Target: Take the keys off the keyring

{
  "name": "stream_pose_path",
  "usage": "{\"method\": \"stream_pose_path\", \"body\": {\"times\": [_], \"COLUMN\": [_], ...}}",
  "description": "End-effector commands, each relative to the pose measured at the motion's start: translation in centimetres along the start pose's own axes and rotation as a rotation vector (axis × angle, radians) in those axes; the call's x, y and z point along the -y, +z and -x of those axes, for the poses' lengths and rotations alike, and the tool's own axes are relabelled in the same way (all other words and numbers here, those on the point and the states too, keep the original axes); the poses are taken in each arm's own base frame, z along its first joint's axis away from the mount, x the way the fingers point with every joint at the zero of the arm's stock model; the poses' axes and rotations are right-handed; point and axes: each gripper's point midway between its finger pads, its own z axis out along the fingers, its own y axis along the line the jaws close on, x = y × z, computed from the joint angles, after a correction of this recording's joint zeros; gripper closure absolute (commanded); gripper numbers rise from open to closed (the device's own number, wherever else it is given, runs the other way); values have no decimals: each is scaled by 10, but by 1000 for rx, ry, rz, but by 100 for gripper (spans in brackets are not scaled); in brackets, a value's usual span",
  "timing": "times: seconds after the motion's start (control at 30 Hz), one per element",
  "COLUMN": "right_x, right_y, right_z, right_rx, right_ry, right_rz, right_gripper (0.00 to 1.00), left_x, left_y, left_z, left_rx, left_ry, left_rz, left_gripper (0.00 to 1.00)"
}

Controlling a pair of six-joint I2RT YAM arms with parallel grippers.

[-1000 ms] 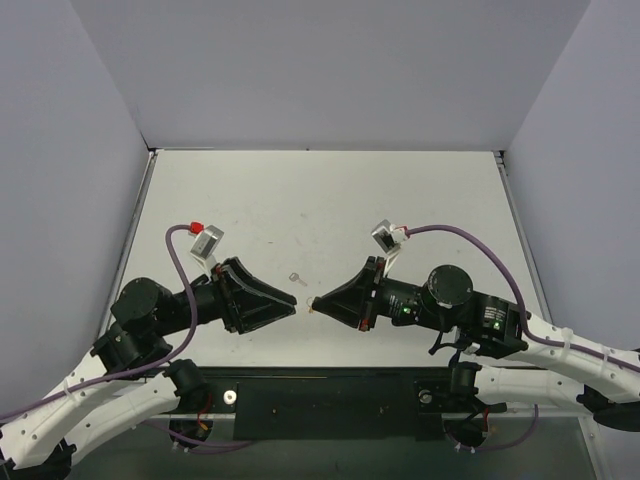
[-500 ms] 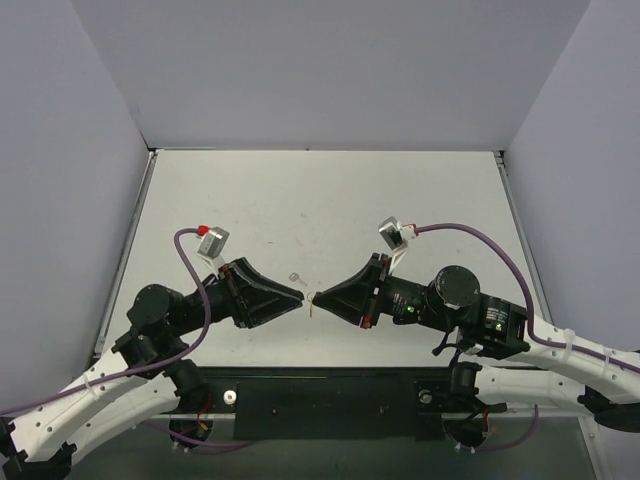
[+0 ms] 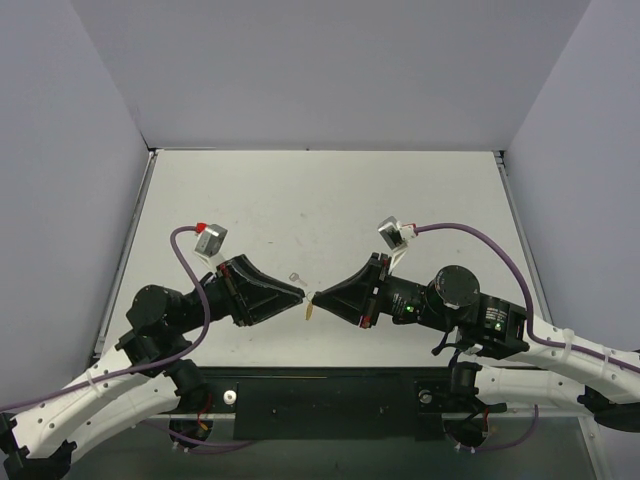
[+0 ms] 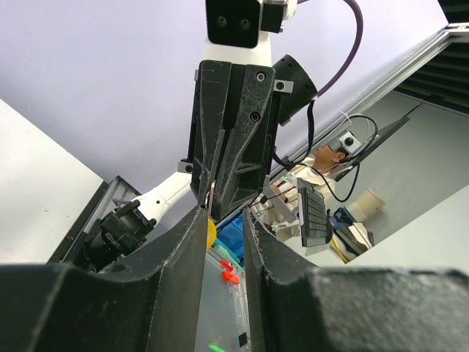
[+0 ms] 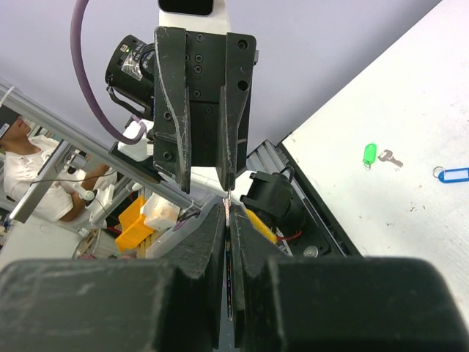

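The keyring is a yellow tag (image 3: 309, 312) with a thin metal ring. It hangs above the table between the two gripper tips. My right gripper (image 3: 316, 298) is shut on the ring, which shows edge-on between its jaws (image 5: 229, 205), with the yellow tag (image 5: 262, 226) dangling just behind. My left gripper (image 3: 302, 294) faces it tip to tip. Its jaws (image 4: 223, 213) stand narrowly apart with nothing between them. One fingertip (image 4: 202, 213) sits right beside the ring and the yellow tag (image 4: 212, 232). A tiny silver key (image 3: 295, 277) lies loose on the table just beyond the tips.
In the right wrist view a green tag (image 5: 370, 154) with its silver key (image 5: 388, 157) and a blue tag (image 5: 454, 174) lie on the white table. Grey walls (image 3: 330, 70) enclose the table on three sides.
My left gripper has moved right and up against the right gripper's tip, and its jaws have narrowed. The yellow tag now hangs in view below the tips. The loose key has not moved.
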Motion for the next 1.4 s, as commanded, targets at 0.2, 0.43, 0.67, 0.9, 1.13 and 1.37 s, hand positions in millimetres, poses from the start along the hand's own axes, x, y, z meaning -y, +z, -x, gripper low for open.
{"method": "stream_pose_path", "body": {"times": [0.2, 0.43, 0.67, 0.9, 1.13, 1.37], "right_x": [-19, -20, -21, -22, -23, -24], "right_y": [1, 1, 0, 1, 2, 1], "right_z": [19, 19, 20, 18, 16, 18], "right_rx": [62, 59, 61, 54, 47, 50], "right_ry": [0, 1, 1, 2, 4, 1], "right_rz": [66, 69, 73, 77, 83, 82], "right_gripper": [100, 100, 100, 100, 100, 100], "left_x": [8, 8, 5, 4, 0, 2], "left_y": [8, 11, 10, 4, 2, -3], "left_z": [-3, -7, -4, 5, 10, 17], "left_rx": [-4, -19, -13, 32, 67, 94], "left_ry": [5, 11, 39, 64, 63, 86], "left_rz": [-44, -36, 4, 39, 62, 82], "left_gripper": [68, 76, 71, 60, 56, 56]}}
